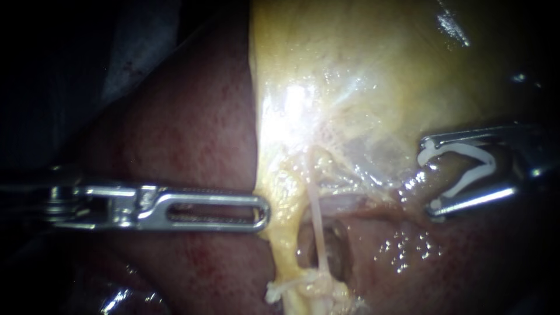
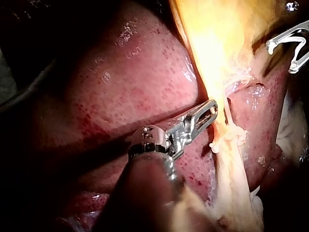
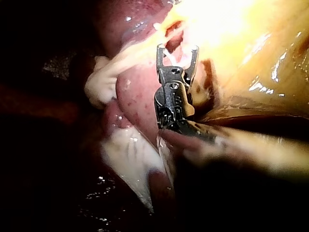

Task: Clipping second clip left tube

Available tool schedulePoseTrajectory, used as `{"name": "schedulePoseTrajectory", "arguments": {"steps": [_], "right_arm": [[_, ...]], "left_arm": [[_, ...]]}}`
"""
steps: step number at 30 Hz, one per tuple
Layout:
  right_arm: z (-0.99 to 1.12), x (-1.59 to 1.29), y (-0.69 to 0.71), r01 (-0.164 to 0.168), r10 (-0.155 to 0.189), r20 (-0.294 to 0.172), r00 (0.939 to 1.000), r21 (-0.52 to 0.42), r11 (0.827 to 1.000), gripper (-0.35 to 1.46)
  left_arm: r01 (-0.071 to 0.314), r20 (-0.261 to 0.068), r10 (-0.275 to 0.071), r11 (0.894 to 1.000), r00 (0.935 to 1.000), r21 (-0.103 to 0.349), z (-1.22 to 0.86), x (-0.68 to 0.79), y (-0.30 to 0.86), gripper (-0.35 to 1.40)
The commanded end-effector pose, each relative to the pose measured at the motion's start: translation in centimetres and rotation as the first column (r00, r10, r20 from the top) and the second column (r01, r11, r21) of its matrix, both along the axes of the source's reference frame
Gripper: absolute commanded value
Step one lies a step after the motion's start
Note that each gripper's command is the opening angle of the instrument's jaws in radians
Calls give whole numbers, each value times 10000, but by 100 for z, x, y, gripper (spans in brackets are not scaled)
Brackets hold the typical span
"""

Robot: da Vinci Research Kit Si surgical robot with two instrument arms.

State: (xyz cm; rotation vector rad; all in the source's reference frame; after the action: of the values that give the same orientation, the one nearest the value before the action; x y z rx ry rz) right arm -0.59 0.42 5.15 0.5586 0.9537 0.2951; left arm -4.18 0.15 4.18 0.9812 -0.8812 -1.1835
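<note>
With my right instrument [image 1: 427, 175] gripping an open white clip [image 1: 466, 153] in its jaws, mouth toward the pale tube [image 1: 315, 216], I judge the tube lies leftward, running top to bottom, nearer my left instrument's [image 1: 262, 210] shut jaws at the gallbladder's [image 1: 361, 70] edge.

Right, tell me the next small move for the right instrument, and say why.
Probably ease the right instrument across toward the thin pale tube until the white clip straddles it. The clip sits wide open between the jaws, still well apart from the tube. The tube stands stretched and bare, with nothing in the way.
</note>
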Motion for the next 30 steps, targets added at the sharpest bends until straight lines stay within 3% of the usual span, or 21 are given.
{"name": "schedulePoseTrajectory", "arguments": {"steps": [1, 7, 14, 30], "right_arm": [[0, 1, -1, 27, -27, -11, 10000, 14, 10000, 57], [2, 6, -5, 103, -102, -65, 9999, 53, 9999, 57], [5, 18, -20, 376, -373, -261, 9990, 118, 9992, 56], [49, 90, -81, 897, -850, -525, 9950, 956, 9914, 56]], "left_arm": [[29, -6, -29, 10000, 10000, -16, -4, 3, -1, -11], [24, 1, -24, 10000, 10000, -7, -12, 3, -4, -10], [16, 8, -16, 10000, 10000, -4, -17, 4, -6, -10], [13, 10, -13, 10000, 10000, -3, -16, 3, -5, -10]]}}
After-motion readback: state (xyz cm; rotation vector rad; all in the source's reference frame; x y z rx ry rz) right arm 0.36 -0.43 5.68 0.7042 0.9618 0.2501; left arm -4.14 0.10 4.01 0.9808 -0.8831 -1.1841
